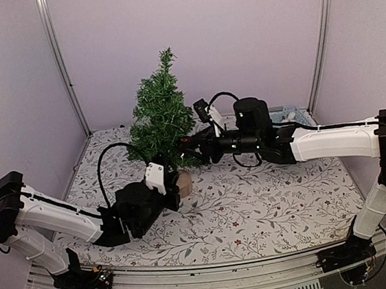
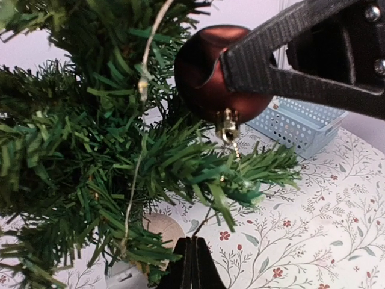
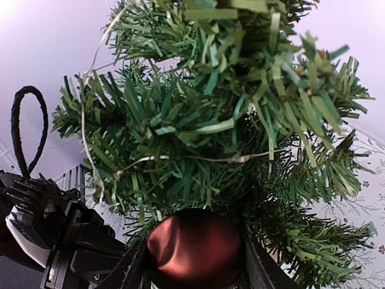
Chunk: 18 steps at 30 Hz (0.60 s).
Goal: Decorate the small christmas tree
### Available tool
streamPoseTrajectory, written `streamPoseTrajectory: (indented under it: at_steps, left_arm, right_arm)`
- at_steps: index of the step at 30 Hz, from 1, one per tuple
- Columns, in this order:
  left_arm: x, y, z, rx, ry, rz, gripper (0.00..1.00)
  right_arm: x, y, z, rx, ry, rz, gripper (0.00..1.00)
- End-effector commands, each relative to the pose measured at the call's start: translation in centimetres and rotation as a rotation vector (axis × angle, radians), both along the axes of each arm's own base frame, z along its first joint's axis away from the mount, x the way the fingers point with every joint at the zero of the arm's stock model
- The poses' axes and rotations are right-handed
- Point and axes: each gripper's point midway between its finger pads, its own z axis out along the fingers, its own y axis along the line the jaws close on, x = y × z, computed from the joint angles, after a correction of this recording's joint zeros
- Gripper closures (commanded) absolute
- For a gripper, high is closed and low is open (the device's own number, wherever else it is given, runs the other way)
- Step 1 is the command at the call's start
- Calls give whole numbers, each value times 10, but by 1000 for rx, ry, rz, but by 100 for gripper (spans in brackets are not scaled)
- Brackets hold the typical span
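The small christmas tree [image 1: 159,120] stands upright at the back of the table on its pale wooden stump [image 1: 184,183]. A thin string of tiny lights [image 3: 90,150] runs through its branches. My right gripper [image 1: 188,142] reaches in from the right and is shut on a dark red ball ornament [image 3: 194,247], pressed against the lower branches [image 2: 240,174]. The ornament's gold cap [image 2: 227,127] points down. My left gripper [image 2: 191,244] is held well above the table in front of the lower branches, jaws shut. A thin dark strand rises from its tips towards a branch; I cannot tell whether it is pinched.
A light blue slotted basket [image 2: 298,123] stands on the floral tablecloth [image 1: 268,199] behind the right arm, at the back right [image 1: 293,114]. Pale walls and metal frame posts [image 1: 61,68] enclose the table.
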Motion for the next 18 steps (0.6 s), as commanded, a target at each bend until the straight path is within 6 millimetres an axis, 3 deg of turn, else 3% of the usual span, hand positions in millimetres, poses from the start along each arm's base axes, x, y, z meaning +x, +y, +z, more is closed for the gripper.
streamPoseTrajectory:
  at_steps: [1, 9, 18]
  left_arm:
    - [2, -5, -2, 10, 21, 30, 100]
    - [-5, -5, 16, -40, -21, -19, 100]
    - [-4, -3, 14, -34, -24, -4, 100]
  right_arm:
    - [-3, 8, 16, 39, -24, 20, 63]
    - [12, 1, 1, 4, -4, -76, 63]
    - [19, -5, -9, -30, 12, -129, 61]
